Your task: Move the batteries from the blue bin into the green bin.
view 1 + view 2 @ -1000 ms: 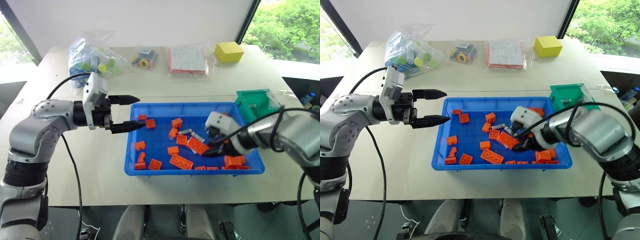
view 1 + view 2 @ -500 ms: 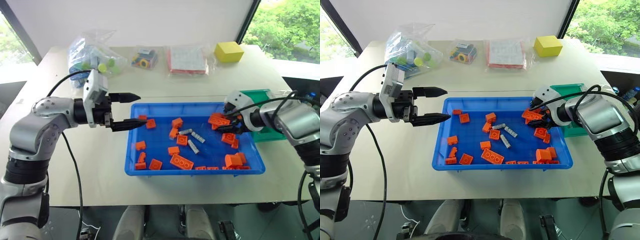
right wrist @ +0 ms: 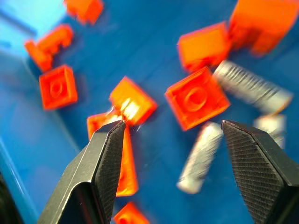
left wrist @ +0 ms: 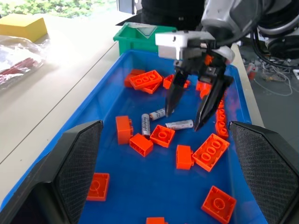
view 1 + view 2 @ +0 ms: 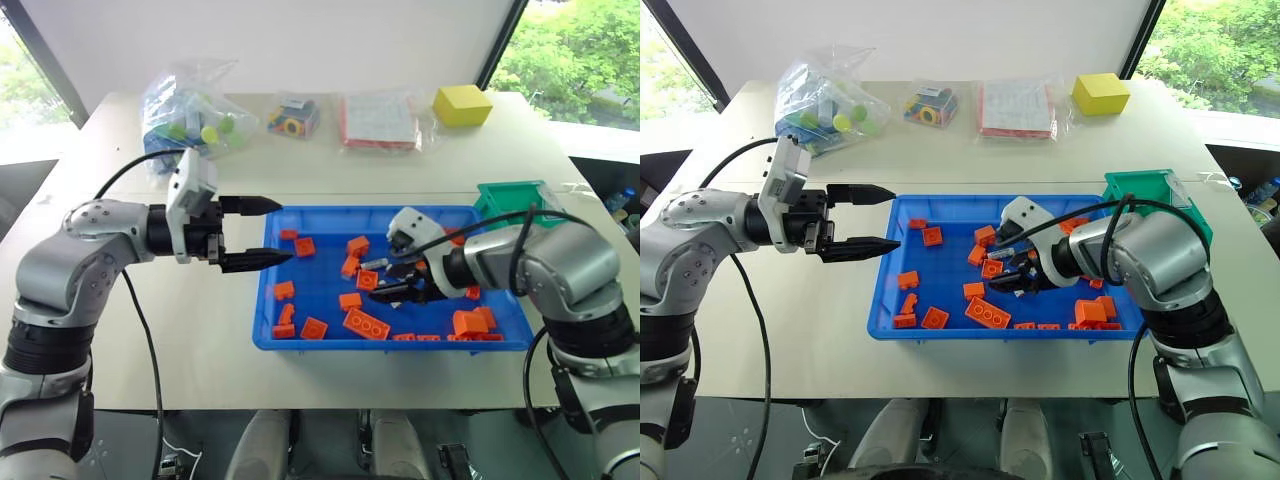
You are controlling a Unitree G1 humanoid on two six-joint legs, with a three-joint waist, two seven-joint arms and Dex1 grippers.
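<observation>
Hovering at the blue bin's left rim, the left gripper has its fingers spread, holding nothing. Three batteries lie flat mid-bin among orange bricks — each pointing a different way. The right gripper hangs over them, fingers apart — one battery between its tips. The green bin sits just beside the blue bin's far right corner.

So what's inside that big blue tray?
Inside the blue tray lie scattered orange bricks and three grey batteries. The right tool hangs open over them; its arm hides part of the floor.
</observation>
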